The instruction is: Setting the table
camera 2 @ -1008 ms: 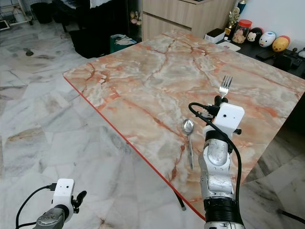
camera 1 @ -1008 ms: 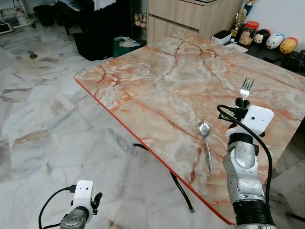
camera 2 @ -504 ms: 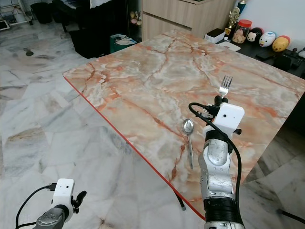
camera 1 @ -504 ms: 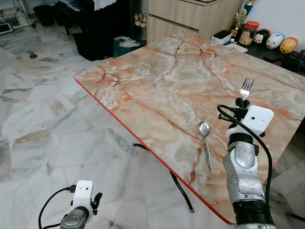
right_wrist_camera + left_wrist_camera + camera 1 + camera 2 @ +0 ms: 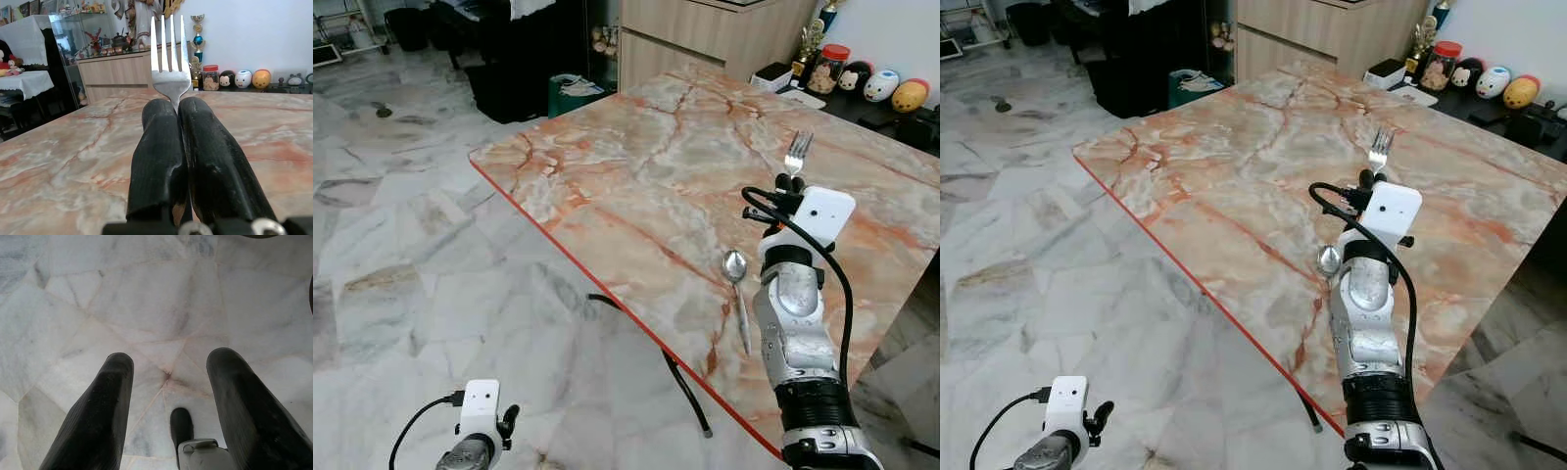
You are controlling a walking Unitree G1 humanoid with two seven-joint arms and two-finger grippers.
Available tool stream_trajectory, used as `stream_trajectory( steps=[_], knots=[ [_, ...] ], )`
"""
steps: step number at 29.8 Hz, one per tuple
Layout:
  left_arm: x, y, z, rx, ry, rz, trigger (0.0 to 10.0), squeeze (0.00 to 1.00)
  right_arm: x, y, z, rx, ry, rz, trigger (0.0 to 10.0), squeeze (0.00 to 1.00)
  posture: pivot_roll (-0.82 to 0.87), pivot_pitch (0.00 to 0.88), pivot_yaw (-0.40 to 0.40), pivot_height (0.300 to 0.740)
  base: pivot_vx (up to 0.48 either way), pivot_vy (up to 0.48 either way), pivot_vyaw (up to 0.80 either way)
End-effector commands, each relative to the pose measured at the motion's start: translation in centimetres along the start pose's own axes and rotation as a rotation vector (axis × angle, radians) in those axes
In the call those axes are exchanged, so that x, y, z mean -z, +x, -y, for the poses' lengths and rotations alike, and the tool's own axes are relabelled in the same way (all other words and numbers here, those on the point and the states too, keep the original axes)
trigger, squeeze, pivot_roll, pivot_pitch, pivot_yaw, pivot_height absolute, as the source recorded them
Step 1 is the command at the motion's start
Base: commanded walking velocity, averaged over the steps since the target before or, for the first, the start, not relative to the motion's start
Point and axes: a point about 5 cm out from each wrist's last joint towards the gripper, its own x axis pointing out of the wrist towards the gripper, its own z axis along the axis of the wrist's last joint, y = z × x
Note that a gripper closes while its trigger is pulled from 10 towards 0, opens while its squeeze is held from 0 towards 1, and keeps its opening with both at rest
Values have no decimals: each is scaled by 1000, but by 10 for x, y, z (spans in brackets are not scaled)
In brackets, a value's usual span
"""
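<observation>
Marble-patterned in orange and cream, the bench (image 5: 636,157) carries a silver metal spoon (image 5: 738,294) near its red front edge. Just beside the spoon, the right gripper (image 5: 179,122) stands over the bench, its black fingers (image 5: 156,161) pinched tight on a silver metal fork (image 5: 169,63), tines up. Down by the pale marble floor (image 5: 122,298), the left gripper (image 5: 168,382) hangs with fingers spread wide.

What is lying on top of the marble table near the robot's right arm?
A spoon lies flat on the marble table, bowl away from the robot. In the right eye view the right arm covers its handle. The right gripper, above the table, holds a fork upright.
</observation>
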Motion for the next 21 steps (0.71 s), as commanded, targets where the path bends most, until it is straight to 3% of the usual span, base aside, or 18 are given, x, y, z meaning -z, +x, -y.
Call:
stream_trajectory(
  steps=[1, 4, 21],
  knots=[
    [5, -2, 0, -2, -2, -15, 10000, 0, -1, 2, 1, 4, 2, 0, 10000, 0, -32, 0, -39, 740, 0, 0, 0],
    [4, -1, 0, -2, -3, -12, 10000, 0, -1, 3, 1, 4, 0, -1, 10000, 0, -33, 0, -39, 740, 0, 0, 0],
    [2, -1, 0, 2, -7, -5, 10000, 0, 0, 3, -1, 0, 6, -2, 10000, 0, -27, 0, -35, 740, -262, 0, 0]
  ],
)
